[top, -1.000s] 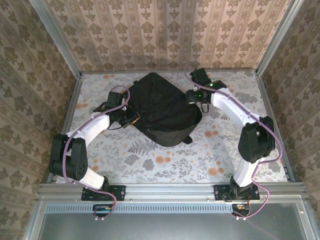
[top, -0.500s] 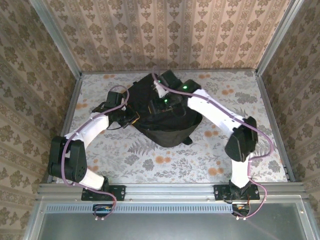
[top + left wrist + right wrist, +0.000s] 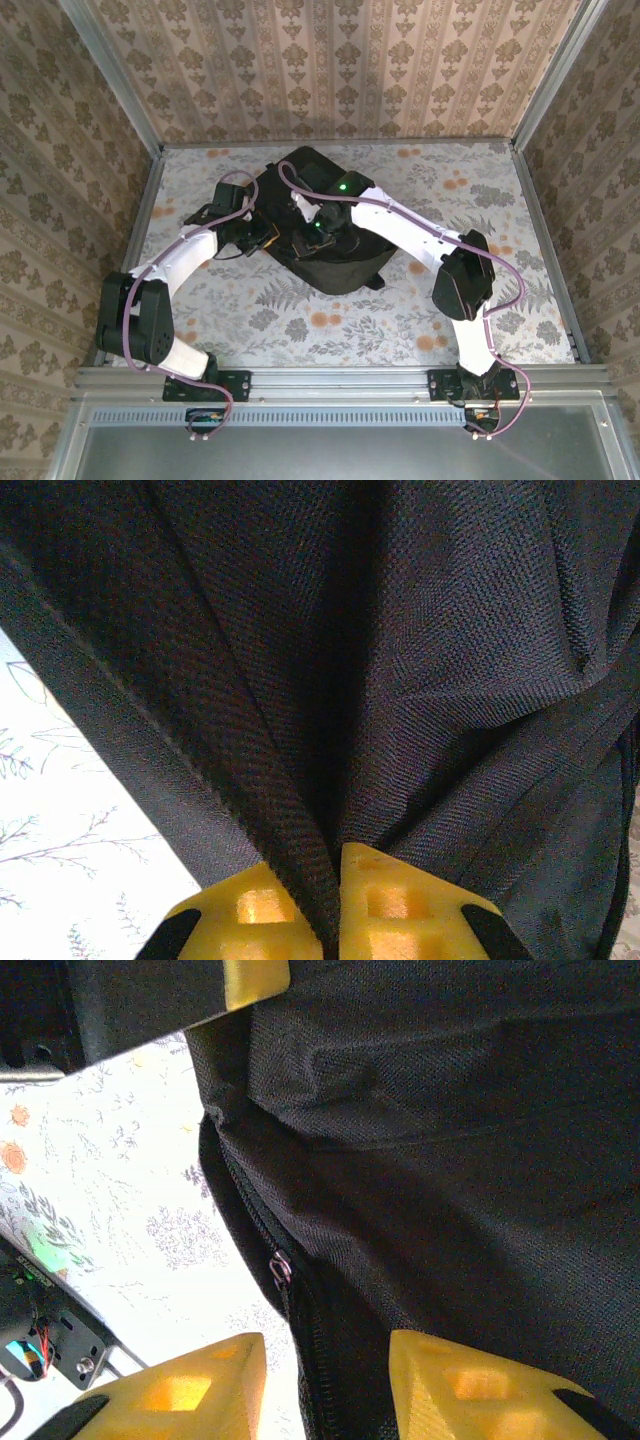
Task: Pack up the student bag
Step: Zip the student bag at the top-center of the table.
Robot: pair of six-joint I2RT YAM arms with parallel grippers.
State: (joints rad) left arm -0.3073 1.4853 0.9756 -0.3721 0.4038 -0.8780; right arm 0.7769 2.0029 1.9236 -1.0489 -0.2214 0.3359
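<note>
Our left gripper (image 3: 330,870) tight on a fold of the student bag (image 3: 420,650) toward the table's (image 3: 330,325) far edge; our right gripper (image 3: 325,1360) agape astride its zipper (image 3: 279,1268).

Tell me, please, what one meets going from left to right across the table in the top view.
First the left arm → left gripper, at the bag's left edge → bag → right elbow.
</note>
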